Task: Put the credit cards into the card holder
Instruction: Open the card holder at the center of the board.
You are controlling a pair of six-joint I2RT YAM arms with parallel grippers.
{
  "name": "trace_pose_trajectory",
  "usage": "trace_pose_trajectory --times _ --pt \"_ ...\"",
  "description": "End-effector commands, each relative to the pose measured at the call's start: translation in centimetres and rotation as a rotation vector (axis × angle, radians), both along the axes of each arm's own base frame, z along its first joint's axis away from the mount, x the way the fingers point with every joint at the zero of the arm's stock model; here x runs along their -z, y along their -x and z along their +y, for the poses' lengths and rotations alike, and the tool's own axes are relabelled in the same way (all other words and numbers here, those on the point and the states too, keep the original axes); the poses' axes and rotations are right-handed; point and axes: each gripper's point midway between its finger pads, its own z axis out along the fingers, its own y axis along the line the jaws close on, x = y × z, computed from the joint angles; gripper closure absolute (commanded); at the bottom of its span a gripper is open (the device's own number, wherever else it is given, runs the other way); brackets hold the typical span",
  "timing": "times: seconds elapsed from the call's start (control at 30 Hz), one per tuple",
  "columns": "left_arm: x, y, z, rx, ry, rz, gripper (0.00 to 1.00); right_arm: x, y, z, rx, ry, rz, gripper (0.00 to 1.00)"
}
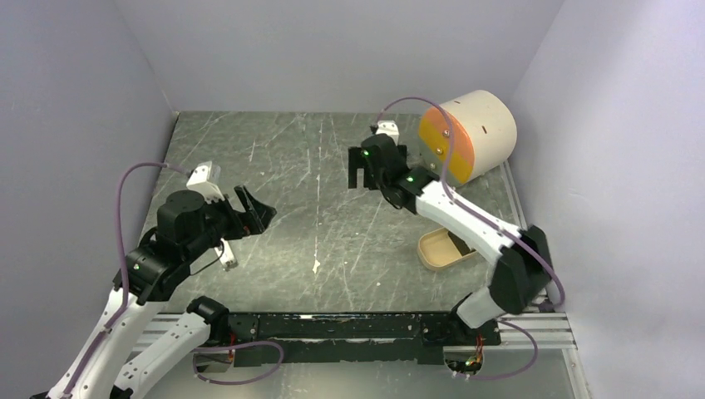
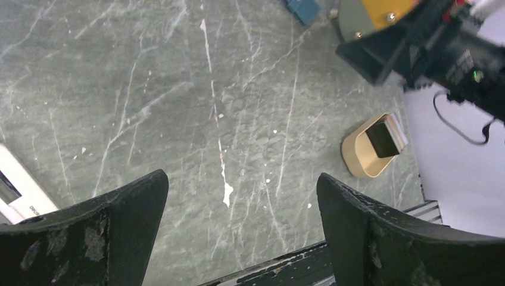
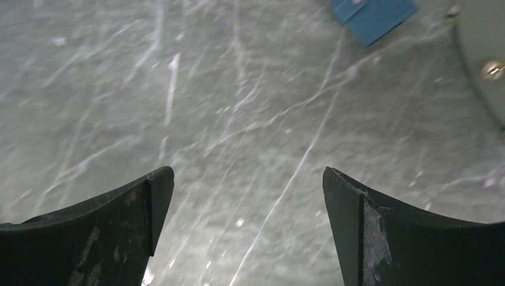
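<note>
- While both arms hover, left gripper (image 1: 258, 209) and right gripper (image 1: 362, 174) gape, empty.
- Left wrist: credit cards (image 2: 382, 140) sit in the tan tray (image 2: 354, 156); a clumsy pinch could tip it.
- Right wrist: card holder (image 3: 374, 15) lies flat beside the drum (image 3: 483, 59).

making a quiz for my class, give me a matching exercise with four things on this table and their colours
Things:
1 card holder
2 tray
3 drum
4 card lying in that tray

Colours:
a tan
b black
c blue
d cream with an orange front

Pairs: 1-c; 2-a; 3-d; 4-b
</note>
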Motion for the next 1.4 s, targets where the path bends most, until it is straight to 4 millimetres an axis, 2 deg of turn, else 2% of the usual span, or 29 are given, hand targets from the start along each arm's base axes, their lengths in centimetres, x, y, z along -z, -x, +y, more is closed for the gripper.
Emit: trace_pose_trajectory --times 0.0,0.07,0.17,0.23,0.33,0.4,0.47,0.53,0.63,0.83,1.07,1.2,1.37 --pt "1.9 0.5 0.2 0.009 -0.014 0.023 0.0 3.1 -4.4 -3.0 0.114 0.295 0.017 0.0" --pt "2.8 0.7 0.2 0.017 -0.025 0.029 0.0 4.5 -6.0 -3.4 0.129 0.355 0.042 0.01" --pt "3.7 0.8 0.3 0.027 -0.042 0.032 0.0 6.5 -8.4 -4.0 0.171 0.327 0.084 0.15" --pt "4.4 0.9 0.5 0.023 -0.053 0.045 0.0 7.0 -10.0 -3.9 0.215 0.282 0.074 0.25" --pt "4.6 0.9 0.4 0.031 -0.065 0.049 0.0 7.1 -12.4 -3.6 0.291 0.236 0.031 0.36" --pt "4.8 0.8 0.4 0.033 -0.069 0.05 0.01 8.1 -13.9 -3.3 0.355 0.236 0.034 0.43" --pt "5.0 0.8 0.5 0.03 -0.072 0.055 0.0 8.7 -15.2 -3.0 0.409 0.231 0.026 0.48" --pt "5.1 0.8 0.5 0.029 -0.07 0.058 0.0 9.0 -17.0 -4.0 0.471 0.22 0.017 0.5" --pt "5.0 1.0 0.5 0.034 -0.068 0.054 0.0 10.0 -18.6 -4.4 0.504 0.249 -0.006 0.52" --pt "4.8 1.1 0.4 0.044 -0.059 0.032 0.0 11.9 -20.5 -6.5 0.608 0.259 0.023 0.54" --pt "4.8 1.2 0.7 0.029 -0.062 0.036 0.0 14.2 -21.7 -6.0 0.567 0.146 0.046 0.55" --pt "4.4 1.4 0.6 0.037 -0.053 0.02 0.01 15.9 -22.3 -6.0 0.574 0.142 0.077 0.52" --pt "4.3 1.5 0.8 0.029 -0.046 0.012 0.0 18.4 -22.0 -6.7 0.592 0.129 0.135 0.52"
